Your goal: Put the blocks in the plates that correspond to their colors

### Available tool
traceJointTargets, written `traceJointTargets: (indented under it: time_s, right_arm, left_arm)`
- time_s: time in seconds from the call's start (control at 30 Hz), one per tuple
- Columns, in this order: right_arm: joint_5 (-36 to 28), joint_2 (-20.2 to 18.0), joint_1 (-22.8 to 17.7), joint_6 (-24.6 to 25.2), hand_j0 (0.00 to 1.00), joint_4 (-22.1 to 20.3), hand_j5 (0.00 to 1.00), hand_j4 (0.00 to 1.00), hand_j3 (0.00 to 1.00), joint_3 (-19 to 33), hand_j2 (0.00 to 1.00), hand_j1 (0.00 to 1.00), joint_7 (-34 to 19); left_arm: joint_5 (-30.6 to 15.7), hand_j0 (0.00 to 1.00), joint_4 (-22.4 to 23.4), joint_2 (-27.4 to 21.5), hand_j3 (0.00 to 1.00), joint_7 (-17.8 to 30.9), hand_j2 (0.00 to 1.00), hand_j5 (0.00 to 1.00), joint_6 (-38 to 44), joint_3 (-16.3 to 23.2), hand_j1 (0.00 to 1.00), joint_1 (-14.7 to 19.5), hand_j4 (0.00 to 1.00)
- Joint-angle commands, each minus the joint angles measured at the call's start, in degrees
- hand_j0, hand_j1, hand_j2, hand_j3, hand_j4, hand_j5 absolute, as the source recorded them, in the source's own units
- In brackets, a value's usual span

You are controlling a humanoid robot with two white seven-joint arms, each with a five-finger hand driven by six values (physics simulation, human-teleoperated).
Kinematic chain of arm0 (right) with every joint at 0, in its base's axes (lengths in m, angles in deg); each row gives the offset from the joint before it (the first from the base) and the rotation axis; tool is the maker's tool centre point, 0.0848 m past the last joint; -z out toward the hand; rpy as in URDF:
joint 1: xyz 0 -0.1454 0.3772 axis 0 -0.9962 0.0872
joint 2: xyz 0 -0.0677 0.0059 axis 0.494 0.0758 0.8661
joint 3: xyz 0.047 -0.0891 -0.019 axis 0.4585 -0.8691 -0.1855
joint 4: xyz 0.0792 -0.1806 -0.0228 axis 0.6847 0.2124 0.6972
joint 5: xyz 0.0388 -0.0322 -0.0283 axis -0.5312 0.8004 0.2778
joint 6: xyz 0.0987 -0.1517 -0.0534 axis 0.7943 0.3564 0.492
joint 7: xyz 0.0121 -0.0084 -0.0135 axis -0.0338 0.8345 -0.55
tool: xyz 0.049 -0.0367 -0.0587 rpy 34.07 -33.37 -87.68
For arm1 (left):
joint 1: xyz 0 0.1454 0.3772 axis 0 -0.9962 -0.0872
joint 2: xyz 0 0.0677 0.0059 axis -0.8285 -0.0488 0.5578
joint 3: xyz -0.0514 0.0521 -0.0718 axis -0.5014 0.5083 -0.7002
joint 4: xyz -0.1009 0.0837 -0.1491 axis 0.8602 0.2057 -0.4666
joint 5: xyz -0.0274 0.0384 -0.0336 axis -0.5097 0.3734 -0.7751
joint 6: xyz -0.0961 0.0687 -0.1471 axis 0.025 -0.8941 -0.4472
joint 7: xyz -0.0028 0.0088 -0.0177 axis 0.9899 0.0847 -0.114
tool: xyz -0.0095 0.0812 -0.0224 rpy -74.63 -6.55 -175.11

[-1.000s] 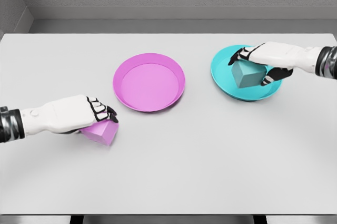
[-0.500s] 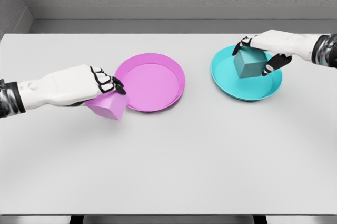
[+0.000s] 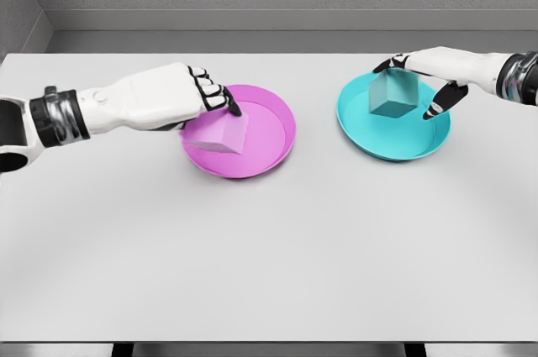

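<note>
My left hand (image 3: 210, 103) is shut on the pink block (image 3: 220, 135) and holds it tilted over the left half of the pink plate (image 3: 273, 126). My right hand (image 3: 418, 80) reaches in from the right and is opening off the teal block (image 3: 392, 97), with its fingers behind the block and its thumb clear of its right side. The teal block is over the far part of the teal plate (image 3: 378, 140). I cannot tell whether either block touches its plate.
Both plates sit on a white table (image 3: 269, 256), the pink one at the middle and the teal one to its right. A grey wall runs behind the table's far edge.
My left hand has carried the pink block up and to the right, from the bare table to over the pink plate. The right hand and teal block have shifted slightly toward the far rim.
</note>
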Motion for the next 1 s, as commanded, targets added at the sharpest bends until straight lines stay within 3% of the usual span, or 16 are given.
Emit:
traceJointTargets:
  time_s: [0.0,0.4,0.57,0.73,0.83,0.9,0.97]
  right_arm:
    - [-0.18,-0.05,0.00,0.31,1.00,-0.04,1.00,1.00,1.00,0.01,1.00,1.00,0.02]
    - [-0.35,-1.19,-0.18,-0.66,1.00,-2.06,1.00,1.00,1.00,0.62,1.00,1.00,0.02]
    - [-0.79,-6.29,-3.43,-8.39,1.00,-4.52,1.00,1.00,1.00,6.95,1.00,1.00,0.02]
    - [-1.67,-9.80,-9.75,-21.74,1.00,-4.52,1.00,1.00,1.00,13.63,1.00,1.00,0.02]
    - [-2.37,-11.38,-13.45,-22.12,1.00,-4.52,1.00,1.00,1.00,17.06,1.00,1.00,0.02]
    - [-2.46,-11.82,-14.33,-22.12,1.00,-4.44,1.00,1.00,1.00,17.15,1.00,1.00,0.02]
    - [-2.46,-12.00,-14.68,-22.12,1.00,-4.44,1.00,1.00,1.00,17.24,1.00,1.00,0.02]
  left_arm:
    - [-0.16,0.46,2.53,1.88,0.46,-0.03,0.46,0.46,0.06,1.69,0.46,0.18,0.46]
    - [1.07,0.46,13.69,7.33,0.46,-0.03,0.46,0.46,0.06,6.70,0.46,5.54,0.46]
    - [0.98,0.48,17.29,8.47,0.48,-0.03,0.48,0.48,0.06,7.84,0.48,7.56,0.48]
    - [0.98,0.58,19.75,9.97,0.58,-0.03,0.58,0.58,0.06,7.84,0.58,8.26,0.58]
    - [0.98,0.67,21.60,10.94,0.67,-0.12,0.67,0.67,0.06,7.84,0.67,8.61,0.67]
    - [0.98,0.70,21.60,10.94,0.70,-0.03,0.70,0.70,0.06,7.84,0.70,8.70,0.70]
    - [0.98,0.80,21.69,10.94,0.80,-0.03,0.80,0.80,0.06,7.84,0.80,8.97,0.80]
